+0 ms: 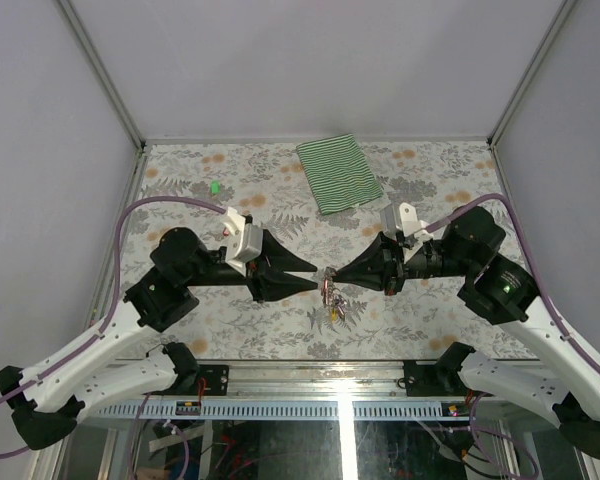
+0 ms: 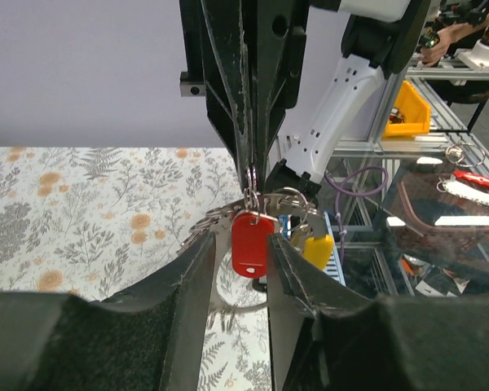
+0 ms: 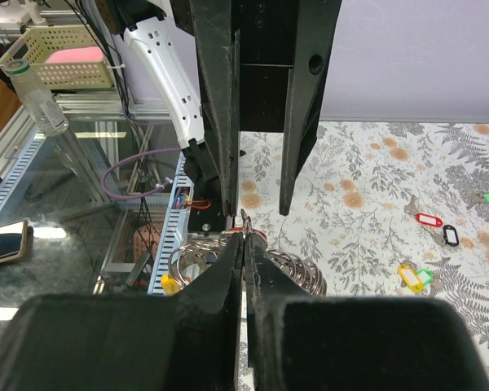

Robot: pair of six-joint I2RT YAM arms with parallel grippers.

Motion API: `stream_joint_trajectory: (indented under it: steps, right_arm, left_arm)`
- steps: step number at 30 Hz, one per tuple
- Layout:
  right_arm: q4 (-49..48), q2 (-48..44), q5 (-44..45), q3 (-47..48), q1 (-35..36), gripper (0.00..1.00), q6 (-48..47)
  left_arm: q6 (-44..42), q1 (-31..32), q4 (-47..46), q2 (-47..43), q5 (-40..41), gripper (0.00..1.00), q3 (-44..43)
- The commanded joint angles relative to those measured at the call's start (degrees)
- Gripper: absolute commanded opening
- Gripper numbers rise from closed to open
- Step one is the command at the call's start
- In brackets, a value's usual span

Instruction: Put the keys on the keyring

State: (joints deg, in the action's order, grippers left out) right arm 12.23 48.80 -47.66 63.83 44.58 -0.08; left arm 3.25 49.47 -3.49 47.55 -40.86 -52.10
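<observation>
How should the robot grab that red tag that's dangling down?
Probably its plastic body. The red tag hangs upright from the keyring pinched in the right gripper, flat face toward the left wrist camera. The left gripper has its open fingers either side of it, so coming in level from the left and closing across its long edges looks easiest.

Keyring w/ keys btwn L fingers, R fingers (cloth behind).

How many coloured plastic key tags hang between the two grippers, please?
2: red oblong plastic tag centre, yellow plastic tag to its right; more may be hidden.
</observation>
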Motion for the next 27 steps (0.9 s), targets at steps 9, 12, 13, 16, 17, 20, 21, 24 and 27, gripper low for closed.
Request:
stream_joint_trajectory:
  steps: [9, 12, 13, 16, 17, 20, 21, 24, 27]
  right_arm:
    - [-7.04, -0.71, -1.26, -0.27, -0.15, 0.0, 2.69]
    - [-7.27, -0.81, -1.04, -0.28, -0.12, 0.0, 2.8]
    - [-7.26, -0.81, -1.08, -0.29, -0.18, 0.0, 2.76]
    - [-7.47, -0.89, -1.08, -0.35, -0.1, 0.0, 2.89]
    - [-7.56, -0.89, -1.04, -0.37, -0.18, 0.0, 2.88]
    - [-7.8, -0.98, -1.05, -0.39, -0.13, 0.0, 3.1]
    - [-7.9, -0.99, -1.04, -0.5, -0.13, 0.0, 3.07]
    - [-8.27, -1.05, -1.03, -0.42, -0.12, 0.0, 3.17]
    - [-8.37, -1.18, -0.87, -0.46, -0.18, 0.0, 3.2]
  left_arm:
    - [4.28, 0.29, -12.1, -0.16, -0.94, 0.33, 0.59]
    - [4.72, 0.28, -12.48, 0.29, -1.45, 0.33, 0.46]
    - [4.79, 0.27, -12.46, 0.49, -1.43, 0.33, 0.43]
    - [4.97, 0.27, -12.42, 0.87, -1.36, 0.33, 0.49]
    - [5.01, 0.27, -12.38, 1.0, -1.36, 0.33, 0.55]
    - [5.32, 0.32, -12.38, 1.74, -1.34, 0.33, 0.48]
    - [5.36, 0.36, -12.36, 1.9, -1.38, 0.33, 0.5]
    - [5.37, 0.41, -12.29, 2.22, -1.48, 0.31, 0.5]
    - [5.13, 0.5, -12.17, 2.28, -1.48, 0.24, 0.46]
